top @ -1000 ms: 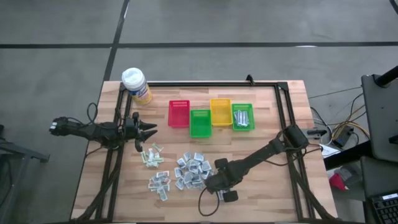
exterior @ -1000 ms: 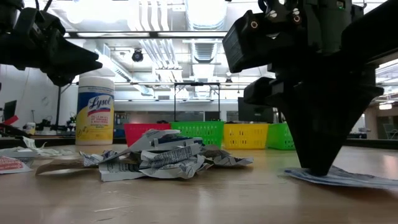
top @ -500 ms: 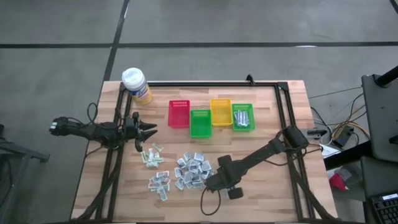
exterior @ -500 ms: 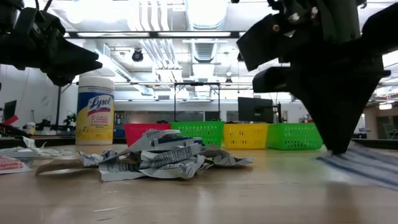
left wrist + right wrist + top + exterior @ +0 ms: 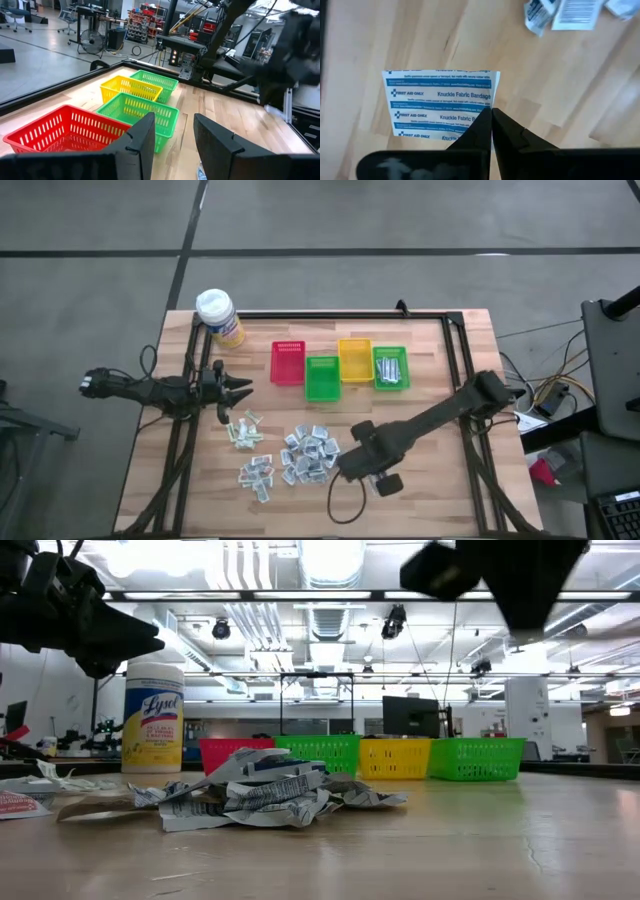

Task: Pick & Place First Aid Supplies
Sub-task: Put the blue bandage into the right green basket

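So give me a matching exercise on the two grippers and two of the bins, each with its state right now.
1. right gripper
2. left gripper
3. red bin
4. right green bin

A. fingers apart, holding nothing
B. shut on a bandage packet, above the table
C. packets inside
D. nothing inside

Pairs: 1-B, 2-A, 3-D, 4-C

bandage packet [image 5: 440,105]: white, blue printed stripes
bins: red [image 5: 287,363], green [image 5: 321,378], yellow [image 5: 354,360], green [image 5: 390,368]
bottle [image 5: 222,317]: yellow, white cap
table [image 5: 430,370]: pale wood
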`<state>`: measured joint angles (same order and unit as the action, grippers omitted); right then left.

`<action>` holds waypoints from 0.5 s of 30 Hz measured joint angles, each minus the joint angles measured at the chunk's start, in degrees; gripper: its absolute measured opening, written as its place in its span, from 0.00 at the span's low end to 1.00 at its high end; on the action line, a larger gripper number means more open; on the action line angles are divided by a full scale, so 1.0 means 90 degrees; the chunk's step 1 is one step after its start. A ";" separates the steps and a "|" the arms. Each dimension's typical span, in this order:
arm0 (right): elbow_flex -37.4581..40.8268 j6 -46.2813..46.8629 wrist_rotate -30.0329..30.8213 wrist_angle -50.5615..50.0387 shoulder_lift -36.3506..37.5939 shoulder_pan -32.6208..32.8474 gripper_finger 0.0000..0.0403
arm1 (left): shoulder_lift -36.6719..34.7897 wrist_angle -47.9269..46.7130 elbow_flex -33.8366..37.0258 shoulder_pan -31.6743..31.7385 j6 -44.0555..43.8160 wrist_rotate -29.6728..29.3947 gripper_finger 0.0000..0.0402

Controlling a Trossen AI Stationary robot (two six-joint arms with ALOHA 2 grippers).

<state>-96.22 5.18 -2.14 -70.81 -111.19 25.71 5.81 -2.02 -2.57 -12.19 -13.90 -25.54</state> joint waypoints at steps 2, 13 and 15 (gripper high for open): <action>0.0029 -0.0123 -0.0073 -0.0041 0.0311 -0.0062 0.02 | 0.0002 -0.0001 0.0000 -0.0002 0.0000 -0.0002 0.33; 0.0119 -0.0268 -0.0149 -0.0079 0.1965 -0.0656 0.02 | 0.0000 -0.0002 0.0000 -0.0001 0.0001 -0.0001 0.33; 0.0145 -0.0265 -0.0142 -0.0023 0.2224 -0.0775 0.02 | 0.0002 -0.0004 0.0000 -0.0001 0.0000 -0.0002 0.33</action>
<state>-94.92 2.79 -3.42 -71.02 -91.17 18.73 5.82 -2.05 -2.57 -12.20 -13.90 -25.56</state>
